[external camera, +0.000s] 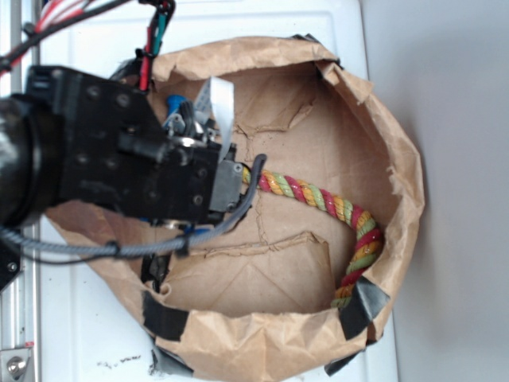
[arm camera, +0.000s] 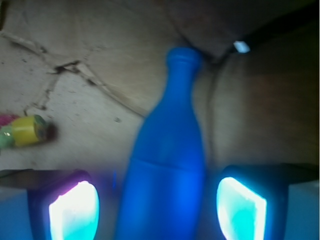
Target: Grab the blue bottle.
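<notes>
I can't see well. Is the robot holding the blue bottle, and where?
Not yet. The blue bottle lies between the open jaws at its lower body, with gaps on both sides.

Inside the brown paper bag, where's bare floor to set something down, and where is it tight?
Bare floor: the middle of the crumpled brown paper bag, between its far wall and the multicoloured rope. Also the flap patch inside the rope's bend. Crowded: the black gripper end, fingers flanking the blue plastic bottle.
</notes>
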`<state>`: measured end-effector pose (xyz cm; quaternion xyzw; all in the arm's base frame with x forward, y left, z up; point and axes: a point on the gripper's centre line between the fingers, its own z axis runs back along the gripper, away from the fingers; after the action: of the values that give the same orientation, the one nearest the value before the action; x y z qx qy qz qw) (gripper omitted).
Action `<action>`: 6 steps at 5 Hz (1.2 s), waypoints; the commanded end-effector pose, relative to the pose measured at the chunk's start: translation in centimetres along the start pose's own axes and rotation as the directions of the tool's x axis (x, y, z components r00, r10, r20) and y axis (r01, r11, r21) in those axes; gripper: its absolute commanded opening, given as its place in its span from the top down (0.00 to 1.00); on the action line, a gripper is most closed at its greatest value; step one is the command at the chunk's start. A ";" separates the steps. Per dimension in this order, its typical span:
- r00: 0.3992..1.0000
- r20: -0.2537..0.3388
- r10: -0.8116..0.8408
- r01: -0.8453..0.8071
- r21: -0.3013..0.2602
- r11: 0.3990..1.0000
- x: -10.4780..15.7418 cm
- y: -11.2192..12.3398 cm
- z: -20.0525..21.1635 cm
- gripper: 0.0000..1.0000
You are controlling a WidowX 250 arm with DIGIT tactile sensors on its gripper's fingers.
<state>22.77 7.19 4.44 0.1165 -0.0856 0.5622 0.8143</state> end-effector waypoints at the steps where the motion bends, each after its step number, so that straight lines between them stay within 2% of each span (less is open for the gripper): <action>1: 0.997 0.057 0.046 -0.047 0.004 0.999 1.2 0.9 -1.1 1.00; 2: 0.997 0.069 0.045 -0.046 0.014 0.999 1.1 0.8 -0.8 1.00; 4: 0.999 0.035 0.032 -0.033 0.019 0.999 1.4 0.1 2.3 1.00; 5: 0.995 0.093 0.036 -0.037 0.013 0.999 1.2 -0.8 7.5 1.00; 6: 0.983 0.175 -0.061 0.060 0.009 0.998 0.3 -2.0 10.7 1.00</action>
<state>24.93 2.91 12.56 0.1885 -0.1239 0.5152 0.8269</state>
